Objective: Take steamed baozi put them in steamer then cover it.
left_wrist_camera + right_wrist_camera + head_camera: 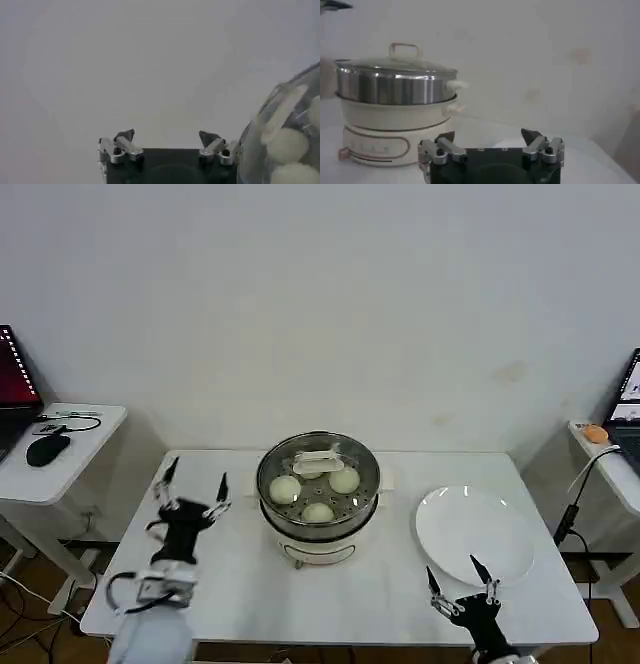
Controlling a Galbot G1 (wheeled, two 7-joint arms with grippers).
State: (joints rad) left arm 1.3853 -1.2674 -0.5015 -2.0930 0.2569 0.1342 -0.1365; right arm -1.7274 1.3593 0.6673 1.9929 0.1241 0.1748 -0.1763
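Right gripper point(462, 581) gapes by the table's near edge point(340, 639); left gripper point(196, 481) spread beside the lidded steamer point(318, 514), seemingly clear.

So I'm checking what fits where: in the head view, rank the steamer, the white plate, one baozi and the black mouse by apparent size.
1. Steamer and white plate: look alike across, so unranked.
2. Mouse.
3. Baozi: near the mouse's size, and the mouse lies farther off, so unsure.

On the white table point(250, 584), the steamer point(318, 499) shows shiny silver steel over a cream-white base — under its clear, beige-handled cover point(318, 466) sit 3 visible cream-white baozi point(285, 489). Right of the steamer, a plain white plate point(474, 534).
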